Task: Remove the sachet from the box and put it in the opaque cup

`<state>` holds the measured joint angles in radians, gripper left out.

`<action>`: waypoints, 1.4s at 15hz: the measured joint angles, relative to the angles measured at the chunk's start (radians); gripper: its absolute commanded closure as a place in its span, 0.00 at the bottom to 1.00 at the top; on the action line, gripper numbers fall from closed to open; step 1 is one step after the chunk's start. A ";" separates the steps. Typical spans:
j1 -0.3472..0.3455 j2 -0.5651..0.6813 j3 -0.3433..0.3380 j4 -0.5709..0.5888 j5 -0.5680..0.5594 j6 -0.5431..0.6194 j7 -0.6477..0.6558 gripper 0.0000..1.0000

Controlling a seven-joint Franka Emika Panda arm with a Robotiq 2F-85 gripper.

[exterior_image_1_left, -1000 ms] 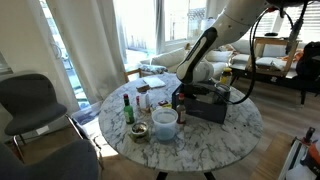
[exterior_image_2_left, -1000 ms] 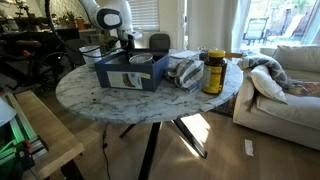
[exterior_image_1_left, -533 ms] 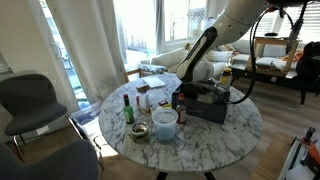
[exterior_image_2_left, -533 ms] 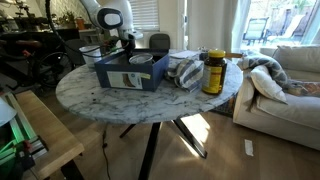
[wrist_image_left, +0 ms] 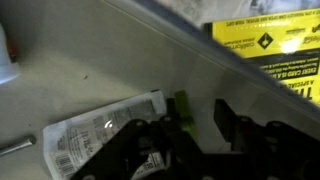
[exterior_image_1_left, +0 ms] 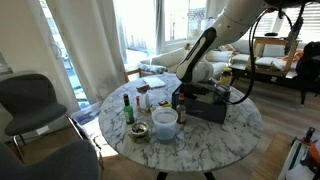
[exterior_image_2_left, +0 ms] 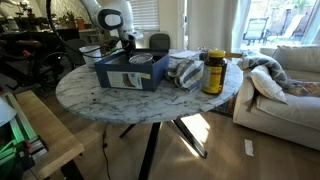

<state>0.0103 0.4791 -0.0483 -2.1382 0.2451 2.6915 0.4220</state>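
Observation:
The dark grey-blue box [exterior_image_1_left: 207, 104] stands on the round marble table and also shows in an exterior view [exterior_image_2_left: 128, 73]. My gripper [exterior_image_1_left: 182, 99] reaches down into the box and also shows in an exterior view [exterior_image_2_left: 126, 43]. In the wrist view my gripper [wrist_image_left: 200, 120] is open just above the box floor. A flat white printed packet [wrist_image_left: 100, 132] lies left of the fingers. A small green strip [wrist_image_left: 181, 106] sits by the left finger. No tan-orange sachet shows. The white opaque cup [exterior_image_1_left: 164, 121] stands beside the box.
A green bottle [exterior_image_1_left: 127, 108] and a low glass bowl [exterior_image_1_left: 139, 132] stand near the cup. A yellow jar [exterior_image_2_left: 213, 72] and a crumpled cloth [exterior_image_2_left: 185, 72] sit beside the box. A yellow printed label [wrist_image_left: 268, 50] lies outside the box. Chairs and a sofa surround the table.

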 measured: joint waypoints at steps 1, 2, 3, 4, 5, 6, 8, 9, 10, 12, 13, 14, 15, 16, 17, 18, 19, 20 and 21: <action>0.002 0.004 -0.002 0.003 0.000 0.000 0.006 0.20; 0.005 0.009 -0.005 0.007 -0.001 -0.001 0.011 0.11; 0.007 0.014 -0.010 0.011 -0.004 -0.005 0.017 0.12; 0.009 0.019 -0.014 0.016 -0.004 -0.011 0.020 0.25; 0.009 0.022 -0.018 0.020 -0.004 -0.015 0.023 0.38; 0.009 0.024 -0.022 0.021 -0.004 -0.017 0.023 0.38; 0.010 0.028 -0.031 0.023 -0.006 -0.017 0.026 0.52; 0.012 0.030 -0.037 0.025 -0.008 -0.018 0.029 0.60; 0.014 0.034 -0.043 0.028 -0.010 -0.020 0.030 0.69; 0.021 0.039 -0.046 0.040 -0.011 -0.023 0.033 0.83; 0.027 0.040 -0.046 0.046 -0.011 -0.024 0.036 0.90; 0.033 0.041 -0.049 0.049 -0.013 -0.025 0.042 0.99; 0.039 0.040 -0.053 0.053 -0.019 -0.028 0.047 1.00; 0.048 0.040 -0.062 0.054 -0.031 -0.032 0.054 1.00; 0.055 0.037 -0.069 0.057 -0.043 -0.035 0.063 0.97; 0.059 0.037 -0.076 0.058 -0.056 -0.046 0.065 0.73; 0.058 0.034 -0.078 0.058 -0.064 -0.059 0.061 0.97; 0.054 0.028 -0.076 0.056 -0.066 -0.069 0.042 0.94; 0.052 0.014 -0.076 0.051 -0.075 -0.077 0.018 0.96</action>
<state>0.0621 0.4931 -0.1245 -2.0869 0.1699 2.6142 0.4403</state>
